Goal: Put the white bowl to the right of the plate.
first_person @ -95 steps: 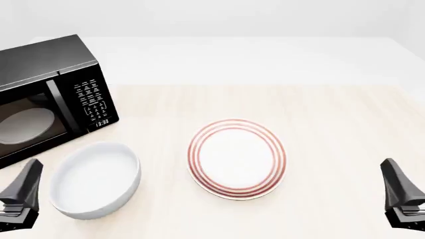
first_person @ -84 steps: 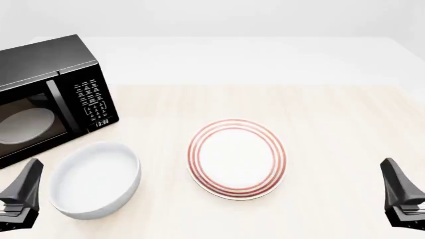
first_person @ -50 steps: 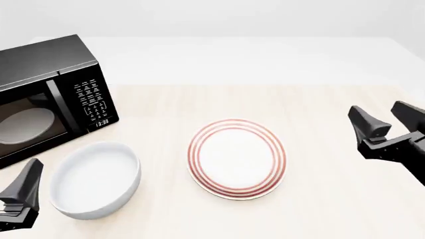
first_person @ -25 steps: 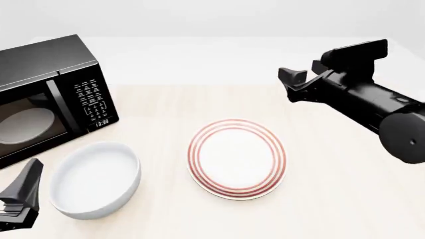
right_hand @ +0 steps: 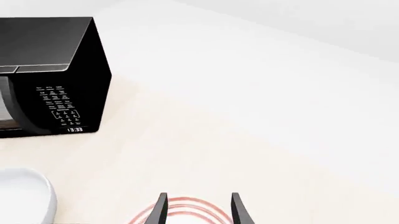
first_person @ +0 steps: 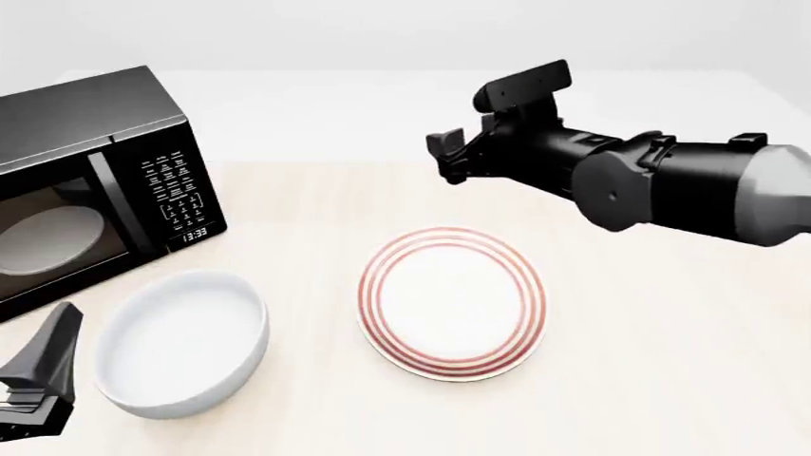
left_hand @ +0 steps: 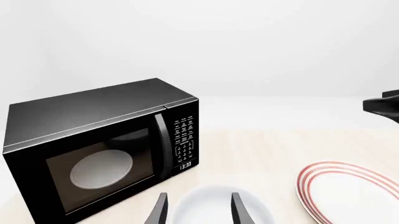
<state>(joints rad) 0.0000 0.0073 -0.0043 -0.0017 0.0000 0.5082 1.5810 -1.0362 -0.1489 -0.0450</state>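
Two grippers work one table. The right gripper [first_person: 453, 160] hangs in the air with its two fingers spread and nothing between them; in its wrist view the fingertips [right_hand: 160, 201] frame the far rim of the plate [right_hand: 185, 209]. That one plate [first_person: 453, 303], white with red rings, lies flat below and just short of those fingers.

The left gripper [first_person: 38, 380] sits low at the near left corner of the table [first_person: 659, 361]. Its two fingers [left_hand: 158, 212] stand apart with nothing in their grasp, and the single white bowl [left_hand: 219, 208] shows in the gap just beyond them. From the front, the white bowl [first_person: 180, 340] rests upright just beside that gripper, apparently not touching it, and on the far side of the plate from the right arm.

Beyond the bowl stands one black microwave [first_person: 95, 180], door shut, a white disc [left_hand: 102, 168] behind its window.
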